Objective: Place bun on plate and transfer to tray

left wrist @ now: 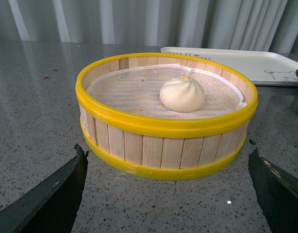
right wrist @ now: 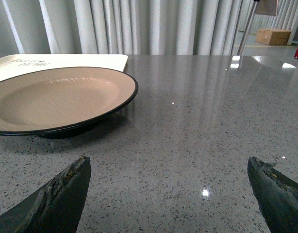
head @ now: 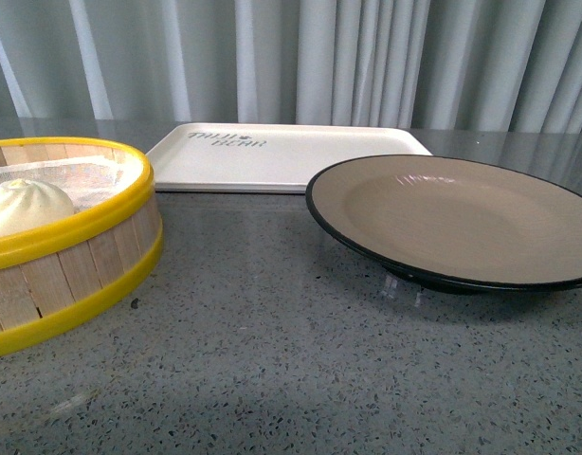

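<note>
The white pleated bun (head: 26, 207) lies on a cloth inside a yellow-rimmed wooden steamer basket (head: 82, 256) at the left; it also shows in the left wrist view (left wrist: 182, 94). The beige plate (head: 462, 216) with a black rim stands at the right, empty, and shows in the right wrist view (right wrist: 57, 99). The cream tray (head: 281, 156) lies behind them, empty. My left gripper (left wrist: 168, 167) is open just in front of the basket. My right gripper (right wrist: 168, 167) is open over bare table beside the plate. Neither arm shows in the front view.
The grey speckled tabletop (head: 291, 360) stretches in front of the basket and plate. Pale curtains (head: 367, 57) hang behind the table. A cardboard box (right wrist: 274, 36) and a stand pole (right wrist: 246, 26) are far off beyond the table in the right wrist view.
</note>
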